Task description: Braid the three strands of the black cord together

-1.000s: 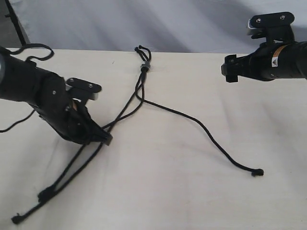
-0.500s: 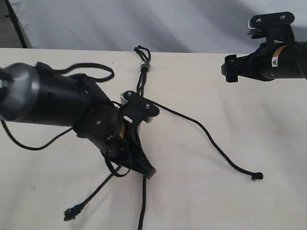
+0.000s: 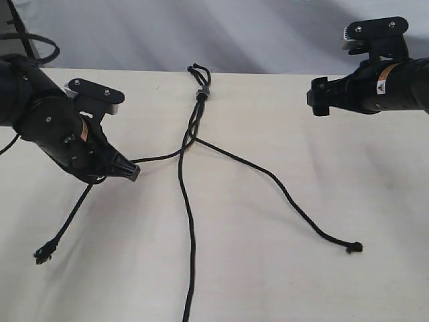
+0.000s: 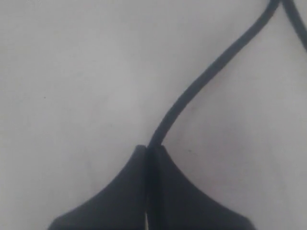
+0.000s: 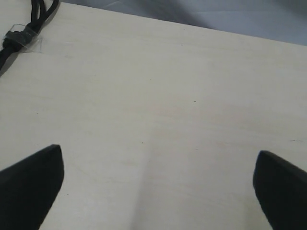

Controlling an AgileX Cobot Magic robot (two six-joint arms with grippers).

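Observation:
The black cord's knot with its grey band (image 3: pixel 202 92) lies at the table's far middle and shows in the right wrist view too (image 5: pixel 19 37). From it fan three strands. The left strand (image 3: pixel 157 159) runs into my left gripper (image 3: pixel 133 173), which is shut on it (image 4: pixel 206 76), and trails down to a frayed end (image 3: pixel 44 253). The middle strand (image 3: pixel 185 221) lies straight toward the front edge. The right strand (image 3: pixel 281 191) ends in a knot (image 3: pixel 354 247). My right gripper (image 3: pixel 315 100) hovers open at the far right, nothing between its fingers (image 5: pixel 33 179).
The pale table (image 3: pixel 268 282) carries only the cord. A white backdrop (image 3: pixel 268 33) rises behind the far edge. A thick black cable (image 3: pixel 33 47) loops off the left arm.
My left gripper swung from the left to the table's middle and back out left. One strand now lies down the centre; the other stays in the left gripper. The right arm stayed put.

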